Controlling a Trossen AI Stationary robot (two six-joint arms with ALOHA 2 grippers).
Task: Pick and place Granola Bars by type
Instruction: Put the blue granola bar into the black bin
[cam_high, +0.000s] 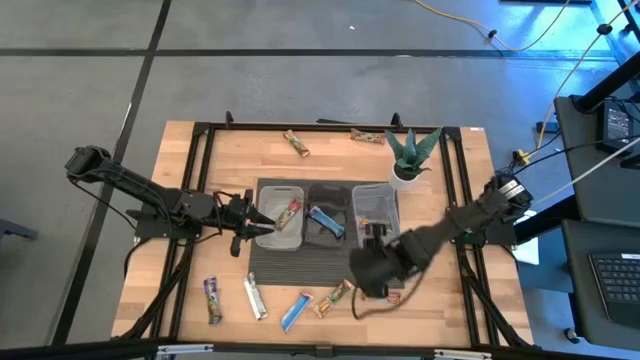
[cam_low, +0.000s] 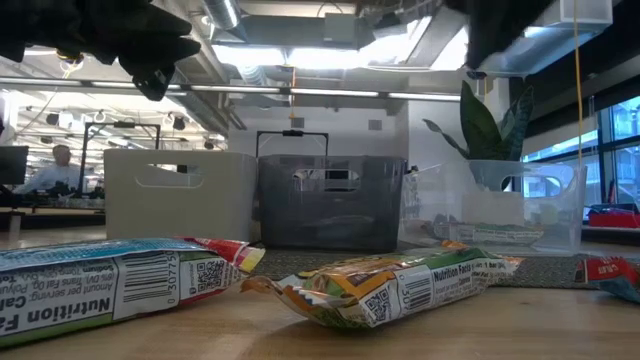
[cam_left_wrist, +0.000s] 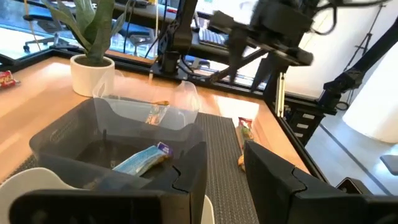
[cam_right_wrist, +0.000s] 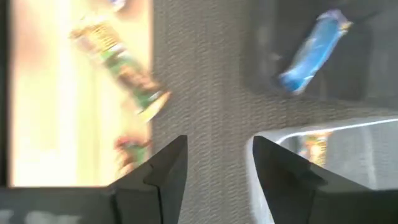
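Note:
Three bins sit side by side on a dark mat (cam_high: 300, 262). The white left bin (cam_high: 262, 188) holds a tan/green bar (cam_high: 289, 213), the dark middle bin (cam_high: 326, 189) a blue bar (cam_high: 326, 220), and the clear right bin (cam_high: 374, 190) a tan bar (cam_left_wrist: 155, 113). Loose bars lie near the table's near edge: purple (cam_high: 212, 300), silver (cam_high: 256, 297), blue (cam_high: 295, 310), tan/green (cam_high: 333, 298). Two more lie far (cam_high: 295, 143) (cam_high: 367, 136). My left gripper (cam_high: 262, 225) (cam_left_wrist: 224, 180) hovers open and empty at the white bin's left side. My right gripper (cam_high: 362, 272) (cam_right_wrist: 217, 162) is open above the mat, beside the tan/green bar (cam_right_wrist: 118, 59).
A potted plant (cam_high: 410, 155) stands at the far right behind the clear bin. A red-printed wrapper (cam_high: 392, 297) lies just past the mat's near right corner, by my right gripper. Black rails frame the table's left and right sides. Bare wood lies left of the bins.

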